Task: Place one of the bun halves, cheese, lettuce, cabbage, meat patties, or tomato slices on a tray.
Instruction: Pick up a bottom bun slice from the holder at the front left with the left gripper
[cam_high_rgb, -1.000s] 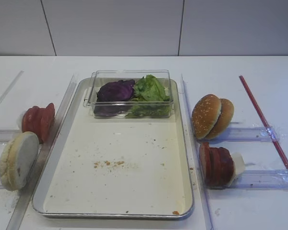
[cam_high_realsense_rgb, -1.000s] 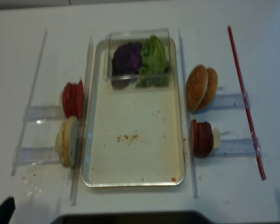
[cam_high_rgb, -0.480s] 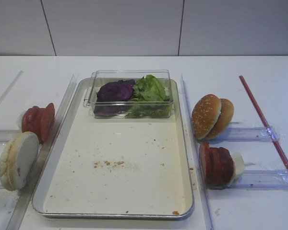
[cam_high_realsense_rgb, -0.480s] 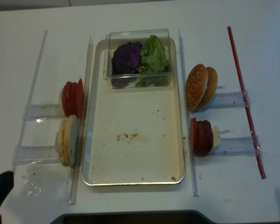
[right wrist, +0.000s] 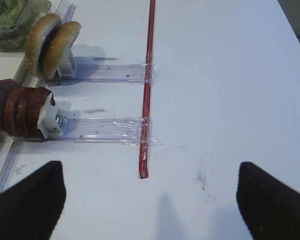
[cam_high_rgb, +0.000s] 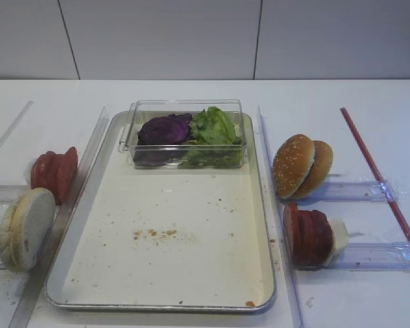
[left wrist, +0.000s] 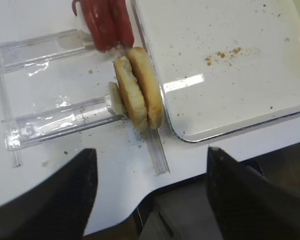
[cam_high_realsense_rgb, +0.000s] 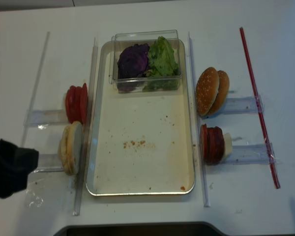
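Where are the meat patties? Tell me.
The meat patties stand on edge right of the tray, just in front of the sesame bun tops in the exterior view.

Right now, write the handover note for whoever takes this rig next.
Left gripper: open, holding nothing, hovering beside the bun halves.
Right gripper: open, holding nothing, off to the right of the meat patties.
Tomato slices stand left of the tray; lettuce and cabbage sit in the clear box at its far end.
Done: nothing placed on the tray's floor.
Left: grasp one item and place it.
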Tool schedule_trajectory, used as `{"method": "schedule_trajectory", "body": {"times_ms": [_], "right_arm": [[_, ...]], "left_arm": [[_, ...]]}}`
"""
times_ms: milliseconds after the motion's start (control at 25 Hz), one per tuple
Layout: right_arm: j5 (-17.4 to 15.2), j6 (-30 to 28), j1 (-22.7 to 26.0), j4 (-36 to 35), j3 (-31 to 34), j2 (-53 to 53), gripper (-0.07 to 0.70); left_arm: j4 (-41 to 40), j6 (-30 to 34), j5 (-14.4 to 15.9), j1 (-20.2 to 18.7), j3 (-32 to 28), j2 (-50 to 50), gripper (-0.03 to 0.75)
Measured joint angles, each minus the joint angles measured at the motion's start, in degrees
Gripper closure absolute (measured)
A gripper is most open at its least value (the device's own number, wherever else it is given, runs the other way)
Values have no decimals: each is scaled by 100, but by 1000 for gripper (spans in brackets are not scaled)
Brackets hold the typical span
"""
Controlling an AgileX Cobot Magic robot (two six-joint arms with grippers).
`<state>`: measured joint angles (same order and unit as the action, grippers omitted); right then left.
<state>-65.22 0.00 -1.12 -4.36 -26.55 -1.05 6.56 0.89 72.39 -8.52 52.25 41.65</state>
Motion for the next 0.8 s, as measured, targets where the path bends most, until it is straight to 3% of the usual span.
{"method": "schedule_trajectory", "body": {"times_ms": [360, 800], "right_arm": [[0, 0, 0, 0, 0, 0, -60], [0, 0, 0, 26, 0, 0, -60]], "left_arm": [[393, 454, -27, 0, 688, 1307, 286], [692, 546, -60, -35, 1358, 2462, 291]]}}
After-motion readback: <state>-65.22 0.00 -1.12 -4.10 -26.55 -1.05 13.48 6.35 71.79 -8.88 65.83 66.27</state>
